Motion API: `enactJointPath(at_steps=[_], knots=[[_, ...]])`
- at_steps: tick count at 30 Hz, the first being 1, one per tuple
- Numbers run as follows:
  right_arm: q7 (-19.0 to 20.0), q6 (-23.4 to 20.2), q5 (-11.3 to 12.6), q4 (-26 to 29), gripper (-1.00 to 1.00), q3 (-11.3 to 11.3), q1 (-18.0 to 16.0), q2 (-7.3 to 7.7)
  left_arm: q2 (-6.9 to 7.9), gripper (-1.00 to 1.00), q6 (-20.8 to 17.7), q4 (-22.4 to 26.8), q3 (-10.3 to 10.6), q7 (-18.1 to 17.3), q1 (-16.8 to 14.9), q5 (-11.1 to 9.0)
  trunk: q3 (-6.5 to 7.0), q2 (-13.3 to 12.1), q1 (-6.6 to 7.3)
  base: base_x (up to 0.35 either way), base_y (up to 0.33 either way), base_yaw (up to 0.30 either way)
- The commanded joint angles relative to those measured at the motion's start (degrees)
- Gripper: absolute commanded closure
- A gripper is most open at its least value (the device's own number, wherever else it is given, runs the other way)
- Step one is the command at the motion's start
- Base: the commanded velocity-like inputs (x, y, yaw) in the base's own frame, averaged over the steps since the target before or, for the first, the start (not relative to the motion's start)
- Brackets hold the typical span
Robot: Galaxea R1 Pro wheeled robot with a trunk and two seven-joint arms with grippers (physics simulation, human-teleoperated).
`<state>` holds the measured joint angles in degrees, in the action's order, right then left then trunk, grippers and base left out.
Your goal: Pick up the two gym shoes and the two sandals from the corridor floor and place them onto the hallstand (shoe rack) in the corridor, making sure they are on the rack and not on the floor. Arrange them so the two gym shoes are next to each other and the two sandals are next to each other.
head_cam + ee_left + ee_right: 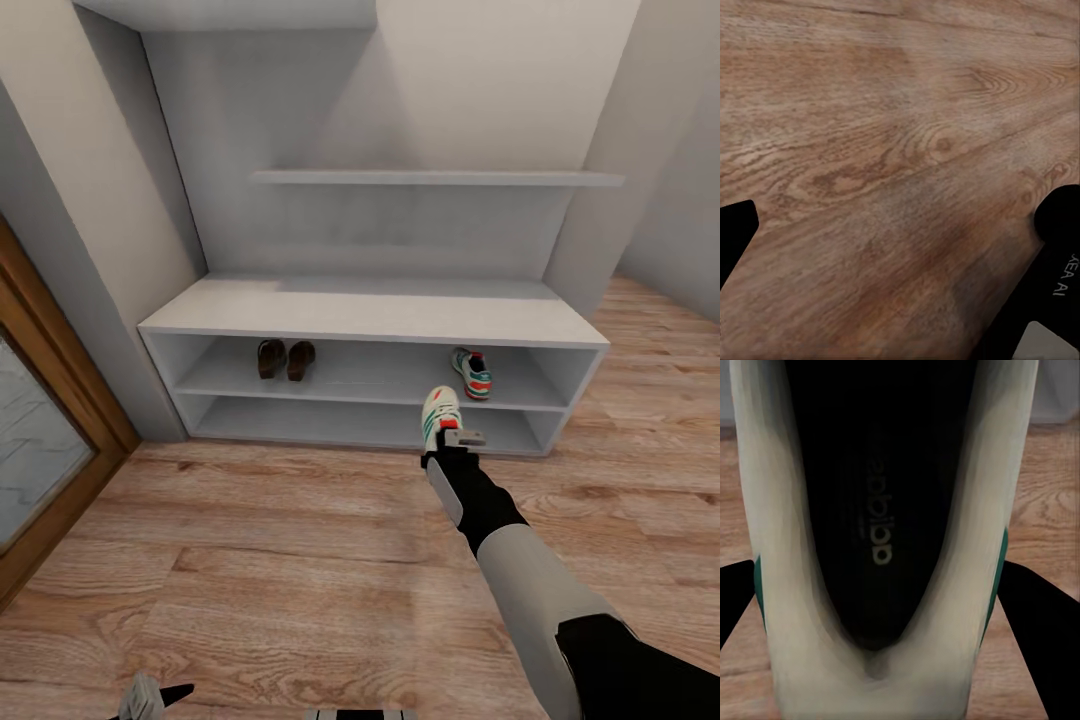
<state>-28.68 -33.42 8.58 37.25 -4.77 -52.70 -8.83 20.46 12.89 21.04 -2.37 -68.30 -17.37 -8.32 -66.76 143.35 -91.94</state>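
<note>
1. Three views. From the head camera you face the light-grey hallstand (375, 312). On its upper open shelf the two sandals (286, 359) stand side by side toward the left, and one gym shoe (472, 373) sits toward the right.
2. Same view: your right gripper (452, 436) is stretched forward in front of the rack, carrying the second gym shoe (440, 413) by its heel end, toe pointing at the shelves. The shoe hangs above the corridor floor (300, 540), just before the lower shelf's front edge. Your left gripper (150, 697) peeks in at the bottom edge, low over the planks.
3. The left wrist camera adds close wood grain (885, 150) between two dark fingers (1050, 270) that stand apart with nothing between them.
4. The right wrist camera looks down into the held shoe's (881, 547) dark opening. A black finger (1039, 622) presses each white side, jaws clamped on the shoe; floor shows beyond.
</note>
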Motion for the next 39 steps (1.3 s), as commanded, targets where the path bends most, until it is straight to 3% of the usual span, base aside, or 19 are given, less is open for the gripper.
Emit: enactJointPath(at_steps=[1, 7, 15, 33, 39], knots=[[-0.64, -0.16, 0.65, 0.07, 1.00, -0.24, -0.03, 0.07, -0.01, -1.00, 0.35, -0.04, -0.10, -0.17, -0.03, 0.08, -0.05, 0.02, 0.01, 0.000, 0.000, 0.000], [-0.67, -0.24, 0.48, 0.04, 1.00, -0.27, -0.03, -0.28, -0.15, -1.00, 0.46, -0.12, 0.19, -0.26, 0.34, 0.23, -0.05, 0.02, 0.01, 0.000, 0.000, 0.000], [-0.67, -0.24, 0.56, 0.18, 1.00, -0.33, -0.03, 0.34, -0.15, -1.00, 0.46, -0.12, 0.19, -0.23, 0.36, 0.26, -0.05, 0.02, 0.01, 0.000, 0.000, 0.000], [-0.67, -0.24, 0.59, 0.19, 1.00, -0.33, -0.03, 0.40, -0.15, -1.00, 0.46, -0.12, 0.17, -0.26, 0.34, 0.27, -3.59, 0.23, -0.40, 0.000, 0.000, 0.000], [-0.67, -0.24, 0.57, 0.17, 1.00, -0.33, -0.03, 0.40, -0.15, -1.00, 0.46, -0.12, 0.17, -0.25, 0.37, 0.25, -3.59, 0.23, -0.40, 0.000, 0.000, 0.000]])
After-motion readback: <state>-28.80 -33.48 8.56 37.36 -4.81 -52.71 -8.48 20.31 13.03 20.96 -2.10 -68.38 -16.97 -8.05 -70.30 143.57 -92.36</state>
